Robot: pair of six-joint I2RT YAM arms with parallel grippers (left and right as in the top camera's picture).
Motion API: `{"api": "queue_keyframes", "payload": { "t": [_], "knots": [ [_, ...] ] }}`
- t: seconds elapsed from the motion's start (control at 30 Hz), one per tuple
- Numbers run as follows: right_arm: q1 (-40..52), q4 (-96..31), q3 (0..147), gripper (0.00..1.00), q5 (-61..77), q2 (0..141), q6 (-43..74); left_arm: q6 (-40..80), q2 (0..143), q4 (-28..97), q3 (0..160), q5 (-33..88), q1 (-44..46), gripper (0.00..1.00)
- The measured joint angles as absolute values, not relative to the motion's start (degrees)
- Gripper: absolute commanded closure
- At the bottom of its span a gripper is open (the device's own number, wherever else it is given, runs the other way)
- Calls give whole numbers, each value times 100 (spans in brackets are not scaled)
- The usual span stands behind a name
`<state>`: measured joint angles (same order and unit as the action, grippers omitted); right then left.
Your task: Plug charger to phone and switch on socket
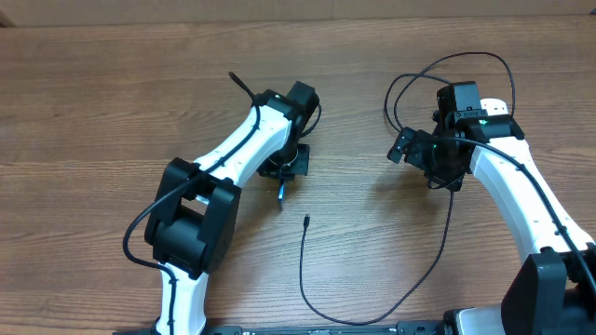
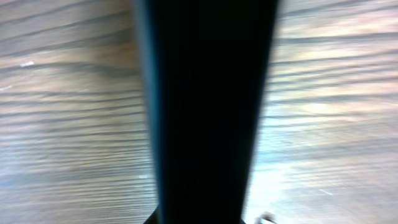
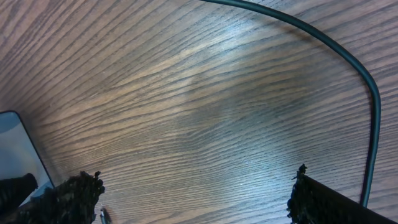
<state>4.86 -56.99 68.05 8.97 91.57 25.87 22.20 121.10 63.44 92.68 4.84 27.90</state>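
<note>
Phone located left of table centre, directly beneath the left gripper. It stands on its thin edge, so the overhead view shows only a narrow dark strip with a blue glint at the end nearer the robot. Left wrist view agrees: a dark slab with a bluish left edge fills the middle of the picture, blurred by closeness, with wood grain on either side. Left gripper is closed and pinching the phone; its fingers cannot be seen in either view.

Charger lies loose on the table. Its connector tip rests on the wood just below and to the right of the phone, apart from it and touching neither phone nor gripper. From the tip the cable runs toward the robot's side, curves right along that edge, then climbs toward the right arm and passes under it. Thin black loops also arc over the table on the far side of that arm.

Right gripper stands wide, fingers far apart, with only bare wood between them and nothing held. In its wrist view the black cable sweeps across the top right and comes down just beside the right-hand finger; contact cannot be determined. This gripper is right of table centre, well apart from the phone
</note>
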Motion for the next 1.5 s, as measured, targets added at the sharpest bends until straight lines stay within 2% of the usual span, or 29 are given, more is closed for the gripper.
{"api": "queue_keyframes", "payload": {
  "t": [0.4,0.53,0.73,1.17,1.5],
  "knots": [
    [486,-5699,6805,0,893,9157,2587,648,11990,6163,9308,3907,1741,95],
    [486,-5699,6805,0,895,9157,2582,196,11979,6163,9308,4637,1505,96],
    [486,-5697,6805,0,897,9157,2582,-366,11948,5811,9105,5341,1485,95],
    [486,-5695,6805,0,897,9157,2587,-290,11935,3269,7378,6556,956,96],
    [486,-5378,6801,0,902,9157,2587,-148,11935,3013,7236,6648,816,96]
  ]
}}
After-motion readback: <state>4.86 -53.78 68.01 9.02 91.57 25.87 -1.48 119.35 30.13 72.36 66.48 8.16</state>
